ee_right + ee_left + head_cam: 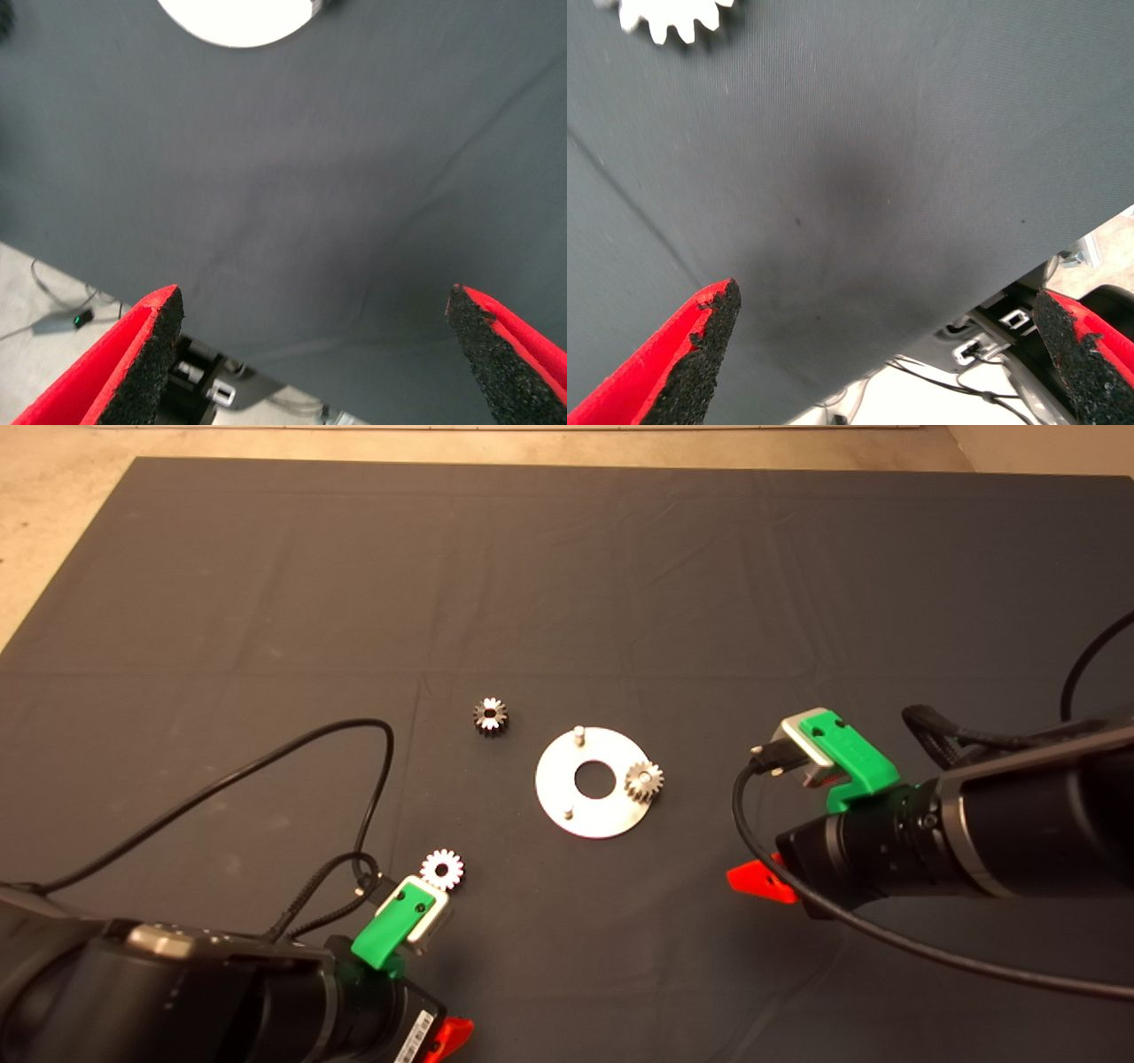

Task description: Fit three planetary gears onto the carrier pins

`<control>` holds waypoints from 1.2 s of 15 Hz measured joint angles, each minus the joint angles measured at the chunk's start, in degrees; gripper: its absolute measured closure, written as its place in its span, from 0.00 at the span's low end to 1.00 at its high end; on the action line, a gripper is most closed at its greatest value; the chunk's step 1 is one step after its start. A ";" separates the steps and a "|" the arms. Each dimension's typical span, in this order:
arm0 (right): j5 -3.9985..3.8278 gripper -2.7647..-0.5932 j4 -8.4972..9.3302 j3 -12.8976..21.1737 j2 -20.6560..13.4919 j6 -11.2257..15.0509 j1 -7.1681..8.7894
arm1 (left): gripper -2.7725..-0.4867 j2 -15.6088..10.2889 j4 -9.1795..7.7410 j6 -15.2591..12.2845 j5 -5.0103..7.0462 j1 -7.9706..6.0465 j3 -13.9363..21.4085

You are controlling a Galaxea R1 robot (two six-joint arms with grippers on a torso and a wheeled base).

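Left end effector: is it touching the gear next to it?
Apart. The left wrist view shows open fingers on bare mat, the gear well beyond.

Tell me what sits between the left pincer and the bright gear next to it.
Nothing visible does. The left pincer is open over bare mat, and the bright gear lies just beyond its green housing with only mat between them. The disc, already carrying one gear, lies farther off.

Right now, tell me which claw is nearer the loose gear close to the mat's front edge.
Left. The left claw sits just in front of that gear, open. The right claw, also open, is across the mat beyond the disc.
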 joint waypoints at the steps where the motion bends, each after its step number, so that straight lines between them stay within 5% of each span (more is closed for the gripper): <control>1: 0.12 0.26 -0.38 0.02 -0.21 -0.01 -1.68 | 0.18 -0.05 0.02 1.30 -0.02 -0.42 -0.01; 2: 0.07 0.26 -1.56 0.07 -1.01 -0.04 -3.42 | 0.18 -0.18 0.03 2.39 -0.04 -0.71 -0.01; 4: -0.01 0.26 -7.98 0.07 -2.28 -0.97 -6.17 | 0.18 -0.40 -0.02 3.97 0.00 -0.80 -0.49; 6: 0.01 0.26 -11.93 0.07 -3.02 -2.04 -7.85 | 0.18 -0.35 0.00 5.81 0.01 -1.38 -1.71; 14: -0.08 0.26 -13.17 0.05 -3.66 -3.29 -10.37 | 0.18 3.39 0.02 13.47 -0.03 -3.06 -10.30; 18: -0.09 0.26 -13.36 0.05 -3.96 -4.12 -11.10 | 0.18 4.74 -0.04 15.87 -0.03 -5.60 -13.04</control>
